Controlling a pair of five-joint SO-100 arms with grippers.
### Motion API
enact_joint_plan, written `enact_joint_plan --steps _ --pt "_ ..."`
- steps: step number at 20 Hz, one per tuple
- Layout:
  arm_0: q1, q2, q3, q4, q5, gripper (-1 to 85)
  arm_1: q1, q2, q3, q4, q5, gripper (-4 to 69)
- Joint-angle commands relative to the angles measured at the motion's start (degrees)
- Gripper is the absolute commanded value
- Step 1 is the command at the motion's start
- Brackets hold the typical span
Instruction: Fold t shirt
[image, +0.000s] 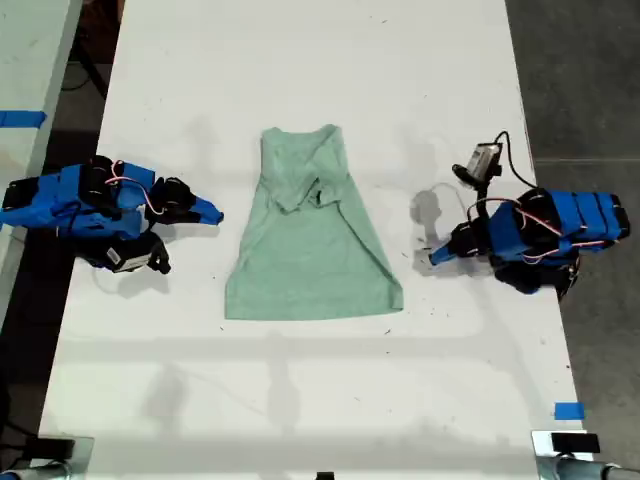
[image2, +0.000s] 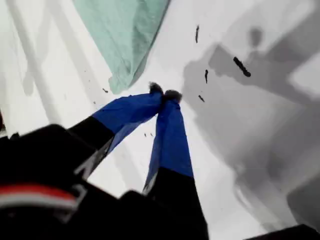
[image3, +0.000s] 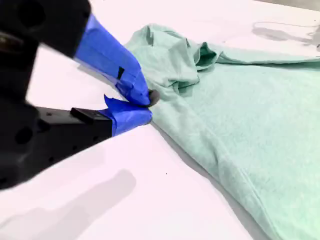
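The t shirt (image: 315, 255) lies flat in the middle of the table (image: 300, 400), neck toward 12 o'clock and hem toward 6 o'clock in the exterior view. Both sleeves look tucked in over the chest, where they overlap in a small bunch, so I judge the side folds done. The body is at full length, with the hem spread wide. What seems left is bringing the hem up to the neck, or the neck down, and flattening the bundle.

My first gripper (image: 435, 257) rests low over the table at the shirt's 3 o'clock, pointing at it but well clear of the cloth. In its wrist view the jaws meet at the tips and hold nothing; a hem corner of the shirt (image2: 125, 35) lies just ahead.

My second gripper (image: 215, 215) sits at the shirt's 9 o'clock, also aimed inward. Its wrist view shows the jaws closed or all but closed on nothing, close beside the shirt's near edge (image3: 235, 115), apparently not touching it.
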Motion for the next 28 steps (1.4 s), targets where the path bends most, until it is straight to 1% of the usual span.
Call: enact_joint_plan --steps 1,3,4,5,6,8,10,13,16,17,22,24,27,28 --pt "0.09 0.18 1.05 -1.23 0.18 -0.2 -2.55 -14.94 -12.57 0.88 4.39 1.1" --pt "0.09 0.18 1.05 -1.23 0.09 -0.2 -2.81 -30.94 -23.47 -0.09 6.59 2.3" --pt "0.09 0.18 1.05 -1.23 0.09 -0.2 -2.81 -38.32 -29.09 -0.35 7.03 4.8" --pt "0.09 0.18 1.05 -1.23 0.09 -0.2 -2.99 -45.09 -34.63 -0.35 7.82 9.6" --pt "0.09 0.18 1.05 -1.23 0.18 -0.2 -3.43 -51.42 -39.73 -0.35 9.14 12.8" --pt "0.09 0.18 1.05 -1.23 0.26 -0.2 -4.13 -61.96 -46.05 -4.75 8.79 20.2" --pt "0.09 0.18 1.05 -1.23 0.26 -0.2 -3.69 -70.40 -49.04 -8.00 8.09 23.5" --pt "0.35 0.18 1.05 -1.23 0.26 -0.2 -2.11 -71.19 -43.07 -18.72 6.86 27.0" --pt "0.53 0.18 1.05 -1.23 0.26 -0.2 1.67 -71.10 -35.07 -27.95 5.10 25.8" --pt "0.62 0.18 1.05 -1.23 0.26 -0.2 2.37 -71.89 -33.40 -29.88 4.92 25.4" --pt "0.62 0.18 1.05 -1.23 0.26 -0.2 1.93 -78.40 -31.11 -35.77 5.54 24.5" --pt "0.70 0.18 1.05 -1.23 0.26 -0.2 0.79 -81.65 -33.31 -36.21 5.89 24.1" --pt "0.70 0.18 1.05 -1.23 0.26 -0.2 -0.09 -87.36 -39.81 -32.43 5.80 23.3" --pt "0.70 0.18 1.05 -1.23 0.26 -0.2 -0.18 -89.65 -42.19 -31.03 5.71 21.8"
